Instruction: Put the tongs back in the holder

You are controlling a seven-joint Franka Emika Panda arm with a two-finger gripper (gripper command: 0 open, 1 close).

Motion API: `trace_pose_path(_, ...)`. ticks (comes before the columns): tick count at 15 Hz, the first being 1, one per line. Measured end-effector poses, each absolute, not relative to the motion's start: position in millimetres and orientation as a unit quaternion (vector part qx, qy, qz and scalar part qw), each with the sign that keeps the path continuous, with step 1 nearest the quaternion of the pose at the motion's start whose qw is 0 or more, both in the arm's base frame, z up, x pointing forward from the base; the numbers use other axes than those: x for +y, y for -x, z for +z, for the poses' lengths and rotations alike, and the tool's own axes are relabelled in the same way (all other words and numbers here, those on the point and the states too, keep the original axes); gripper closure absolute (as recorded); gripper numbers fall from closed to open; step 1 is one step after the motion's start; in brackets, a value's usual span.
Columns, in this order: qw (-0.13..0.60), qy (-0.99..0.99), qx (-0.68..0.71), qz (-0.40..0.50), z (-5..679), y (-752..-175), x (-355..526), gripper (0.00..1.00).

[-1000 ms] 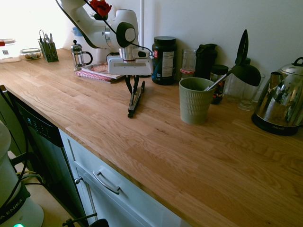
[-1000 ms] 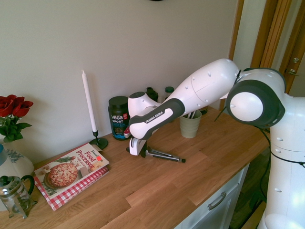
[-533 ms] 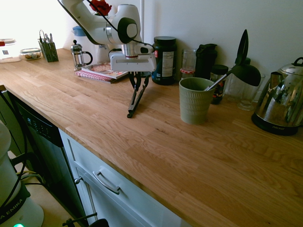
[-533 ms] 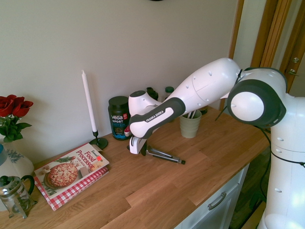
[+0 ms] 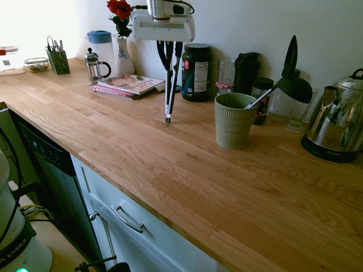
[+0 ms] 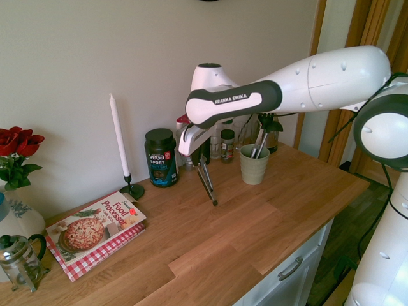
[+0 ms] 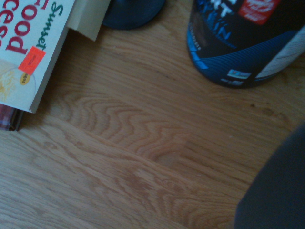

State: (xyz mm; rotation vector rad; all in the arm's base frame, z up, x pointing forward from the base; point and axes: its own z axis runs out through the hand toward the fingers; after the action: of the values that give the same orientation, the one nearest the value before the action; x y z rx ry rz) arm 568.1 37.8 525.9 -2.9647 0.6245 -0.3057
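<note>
- First exterior view: the gripper point(image 5: 170, 50) is clamped on the black hinged end of the tongs point(image 5: 169, 85). Their slim silvery arms hang almost upright, and the black tips sit just over the warm, grained wooden tabletop point(image 5: 170, 170). The holder point(image 5: 233, 120), a matte, ribbed, sage-green cup, stands well apart to the right with a black ladle point(image 5: 286, 82) inside.
- Second exterior view: the tongs slant down from the gripper, left of the holder.
- Wrist view: a blurred dark shape rises at the bottom edge, near a glossy dark jar point(image 7: 248, 40) and a book point(image 7: 28, 52).
</note>
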Motion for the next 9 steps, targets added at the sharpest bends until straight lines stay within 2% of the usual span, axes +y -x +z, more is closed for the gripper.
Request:
trace_pose_path(5,0.053,0.965,0.226,-0.122,557,-560,16,1.0)
trace_pose_path(9,0.047,0.941,0.279,-0.184,654,-534,-25,1.0)
